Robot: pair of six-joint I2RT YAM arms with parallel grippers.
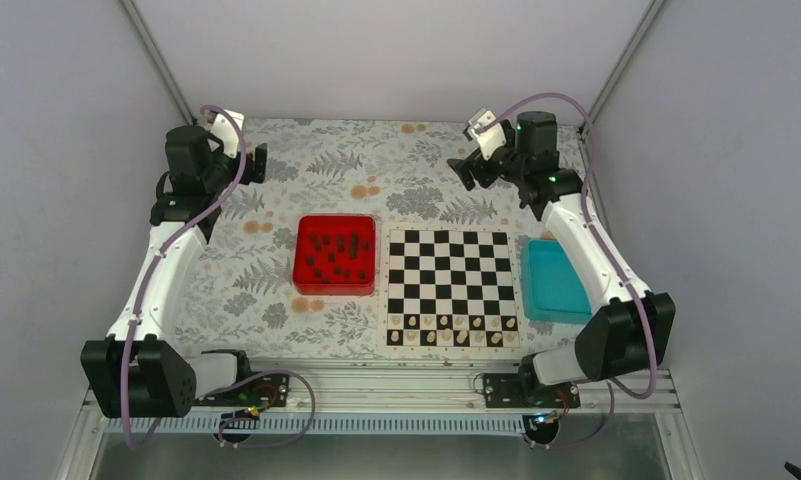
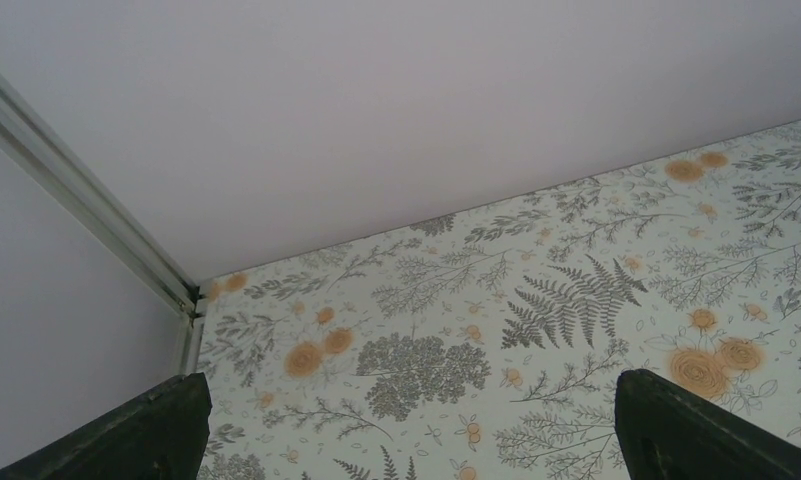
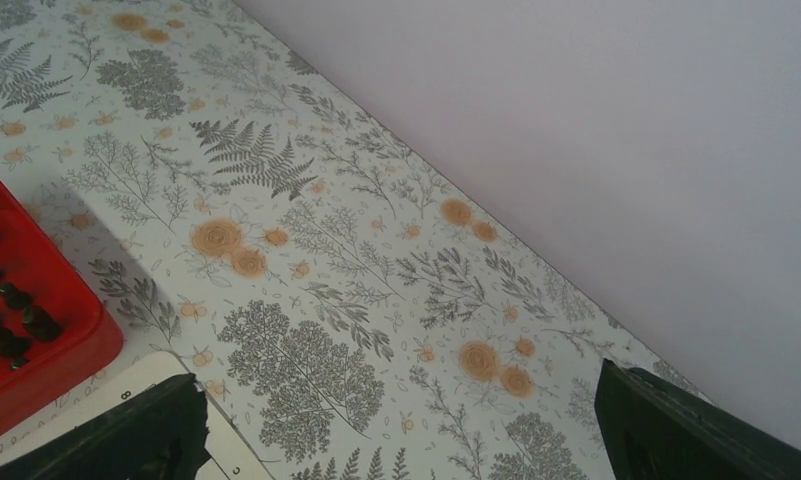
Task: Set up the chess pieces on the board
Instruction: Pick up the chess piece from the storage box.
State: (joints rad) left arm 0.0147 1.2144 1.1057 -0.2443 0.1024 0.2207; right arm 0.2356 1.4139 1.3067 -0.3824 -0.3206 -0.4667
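My left gripper, far left: jaws spread fully, nothing held. My right gripper, far right: likewise wide, empty. Dark chess pieces crowded in red tray, just left of board; board's far rows bare. Risks: pieces tiny, packed, so my wide jaws may knock neighbours, pinch two, or set one down tilted; pale pieces on near rows may get bumped.

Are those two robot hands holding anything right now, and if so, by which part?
Nothing is held. The left hand and the right hand both stand open and empty; the dark chess pieces lie in the red tray.
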